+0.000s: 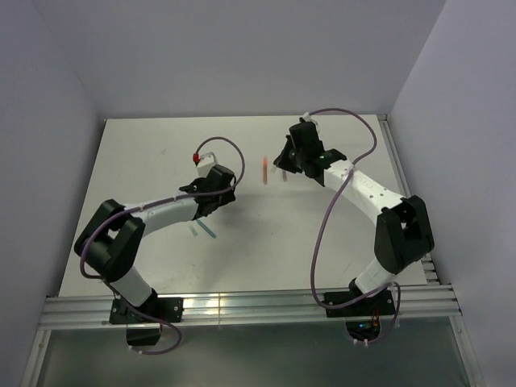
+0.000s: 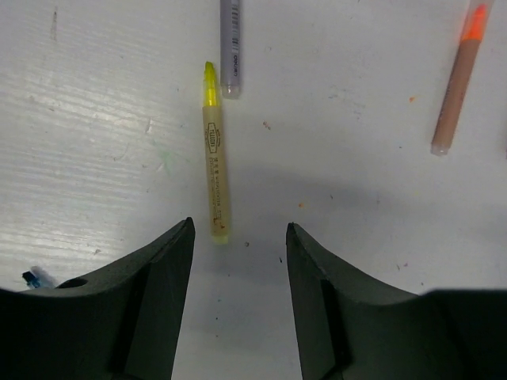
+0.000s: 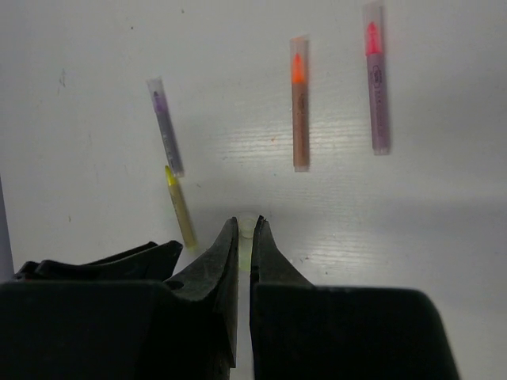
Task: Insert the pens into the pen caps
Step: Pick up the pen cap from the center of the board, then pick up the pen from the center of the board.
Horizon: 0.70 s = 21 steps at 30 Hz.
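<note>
While left gripper [image 2: 240,225] hangs over table [image 2: 380,198] with jaws spread, yellow pen [image 2: 214,150] lies just ahead of gap, near end closer to one finger, untouched. Grey-purple pen [image 2: 230,47]: just beyond yellow pen's tip. Orange pen [image 2: 457,87]: well apart from yellow pen. Right gripper [image 3: 245,222]: jaws pinching pale yellow-green cap [image 3: 247,229], near yellow pen's rear end. Pink-red pen [image 3: 376,79]: farthest from yellow pen, past orange.

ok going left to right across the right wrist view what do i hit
grey-purple pen → pale cap → orange pen → pink-tipped pen; yellow pen left out, it overlaps the grey-purple one sideways
</note>
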Available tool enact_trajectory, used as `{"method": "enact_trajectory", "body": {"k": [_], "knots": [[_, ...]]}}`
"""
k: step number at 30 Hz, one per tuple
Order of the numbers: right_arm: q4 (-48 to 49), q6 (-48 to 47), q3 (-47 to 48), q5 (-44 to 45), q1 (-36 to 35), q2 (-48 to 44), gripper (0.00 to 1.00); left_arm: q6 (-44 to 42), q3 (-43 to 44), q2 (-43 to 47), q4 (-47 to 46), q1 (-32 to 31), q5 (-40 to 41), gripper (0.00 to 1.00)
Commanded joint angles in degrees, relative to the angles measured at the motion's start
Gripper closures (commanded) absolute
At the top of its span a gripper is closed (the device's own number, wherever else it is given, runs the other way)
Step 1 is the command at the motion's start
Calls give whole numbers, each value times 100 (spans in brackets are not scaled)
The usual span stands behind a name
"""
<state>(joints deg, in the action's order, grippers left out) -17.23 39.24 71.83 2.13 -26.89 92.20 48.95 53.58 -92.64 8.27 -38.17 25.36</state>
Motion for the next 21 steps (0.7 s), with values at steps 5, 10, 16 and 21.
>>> {"method": "enact_trajectory", "body": {"k": [5,10,16,21], "knots": [[378,-233,-459,-178,395,-712,100,9,627,-684,166,20,302,47],[387,-242,-495,-380,527,-809,100,44,907,-931,385,20,390,50],[458,-242,-574,-485,589,-906,100,211,961,-1080,640,20,478,54],[493,-233,-627,-582,650,-932,100,282,882,-1142,675,12,496,54]]}}
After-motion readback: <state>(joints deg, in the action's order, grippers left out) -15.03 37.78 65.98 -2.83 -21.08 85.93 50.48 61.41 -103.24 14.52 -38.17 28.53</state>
